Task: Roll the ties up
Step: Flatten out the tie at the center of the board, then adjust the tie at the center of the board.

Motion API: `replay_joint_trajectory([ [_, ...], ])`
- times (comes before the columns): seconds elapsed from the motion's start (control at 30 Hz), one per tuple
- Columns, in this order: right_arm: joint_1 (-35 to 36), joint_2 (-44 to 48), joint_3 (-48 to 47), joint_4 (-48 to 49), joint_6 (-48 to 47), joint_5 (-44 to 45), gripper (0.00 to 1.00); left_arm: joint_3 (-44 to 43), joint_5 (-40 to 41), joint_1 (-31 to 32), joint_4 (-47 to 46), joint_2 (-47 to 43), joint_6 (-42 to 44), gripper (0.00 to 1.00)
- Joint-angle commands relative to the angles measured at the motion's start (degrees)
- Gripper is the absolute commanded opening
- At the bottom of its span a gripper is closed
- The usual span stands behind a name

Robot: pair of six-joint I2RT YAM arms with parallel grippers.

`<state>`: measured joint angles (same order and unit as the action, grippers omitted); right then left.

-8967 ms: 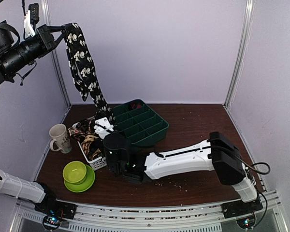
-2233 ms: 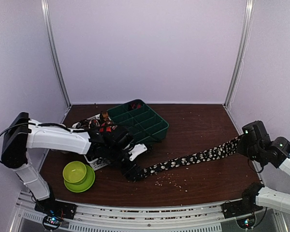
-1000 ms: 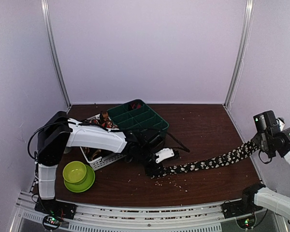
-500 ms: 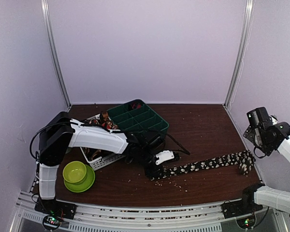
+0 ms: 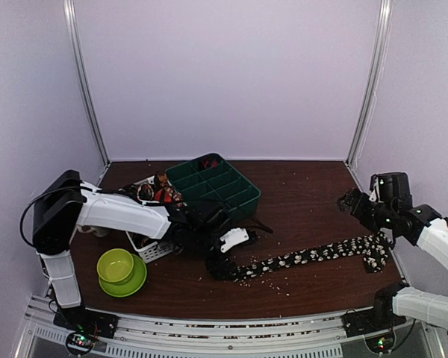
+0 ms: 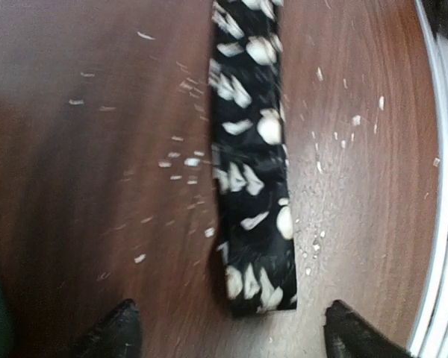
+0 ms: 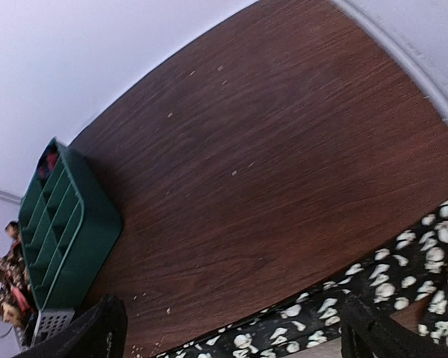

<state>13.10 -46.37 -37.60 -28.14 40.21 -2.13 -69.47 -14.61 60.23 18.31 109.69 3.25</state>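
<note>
- Top external view: the black spotted tie [image 5: 306, 257] is lying stretched out across the front of the table [image 5: 299, 194], running from the middle over to the right edge, where its end is bunching up a bit.
- The left gripper [image 5: 218, 262] is hanging low right over the tie's left end. In the left wrist view its jaws are standing wide apart, one finger on each side of the squared-off tip of the tie [image 6: 250, 164], and they're gripping nothing.
- The right gripper [image 5: 351, 201] is hovering above the table just behind the tie's right end, jaws gaping wide and empty. In its own camera the tie [image 7: 373, 291] is passing underneath.
- The other ties [image 5: 160, 192] are sitting in the white basket [image 5: 153, 250] beside the green tray [image 5: 216, 190], so I'm guessing they're waiting their turn.
- I'm reading this as the layout step being finished and the rolling not yet started.
- Next move is probably going to be pinching that left tip and curling it over on itself. It's calling for a low, square grip on thin fabric, and the far end needs flattening too.
</note>
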Motion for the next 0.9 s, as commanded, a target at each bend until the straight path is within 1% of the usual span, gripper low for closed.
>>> replay_joint_trajectory([
  [0.0,2.5,-1.9,4.7,13.3,-1.1,-17.9,1.0,7.3,5.6,-0.5,-13.0,-11.6,-2.7,0.91],
  [0.07,4.6,-3.2,6.2,17.5,-0.3,-20.5,1.0,12.1,9.4,-0.5,-19.0,-16.4,-4.7,0.93],
  [0.1,5.7,-4.0,6.4,18.3,-0.1,-21.0,1.0,14.6,10.5,-0.5,-22.0,-18.3,-5.7,0.96],
  [0.17,8.0,-6.3,6.8,20.1,0.0,-22.6,0.99,17.5,9.4,-0.5,-26.6,-19.5,-6.1,0.98],
  [0.2,9.2,-7.6,6.9,21.1,0.0,-23.1,0.99,17.2,8.0,-0.5,-26.2,-18.6,-6.4,0.98],
  [0.23,10.5,-8.7,7.0,21.8,0.1,-23.3,0.99,15.6,6.5,-0.6,-23.8,-17.0,-6.0,0.98],
  [0.27,11.8,-10.0,7.0,22.7,0.1,-23.7,0.98,12.2,3.9,-0.9,-18.3,-13.9,-4.9,0.98],
  [0.3,13.0,-11.3,6.9,23.2,0.3,-24.0,0.97,9.5,-0.4,-1.5,-15.0,-12.1,-3.8,0.98],
  [0.33,13.8,-12.3,6.9,23.7,0.4,-24.2,0.97,9.5,-3.4,-1.6,-14.7,-11.4,-3.3,0.98],
  [0.37,14.4,-13.4,7.1,24.6,0.5,-24.5,0.96,10.9,-4.8,-1.2,-16.8,-11.5,-3.0,0.98],
  [0.43,15.0,-15.4,7.5,26.4,1.0,-25.2,0.95,12.7,-3.0,0.6,-18.8,-11.2,-1.5,0.98],
  [0.5,15.2,-17.1,8.2,28.1,1.2,-25.6,0.95,10.9,-1.0,1.7,-16.3,-8.1,0.5,0.98],
  [0.6,15.1,-20.2,8.8,30.3,1.2,-26.3,0.95,7.9,-1.8,1.9,-14.4,-2.8,2.0,0.95],
  [0.73,15.0,-24.9,7.9,29.1,-0.1,-24.6,0.93,6.5,-1.2,1.9,-15.5,0.2,1.8,0.9],
  [0.87,13.2,-26.9,8.9,27.0,0.9,-20.9,0.92,3.4,0.1,2.2,-12.6,3.2,3.7,0.84],
])
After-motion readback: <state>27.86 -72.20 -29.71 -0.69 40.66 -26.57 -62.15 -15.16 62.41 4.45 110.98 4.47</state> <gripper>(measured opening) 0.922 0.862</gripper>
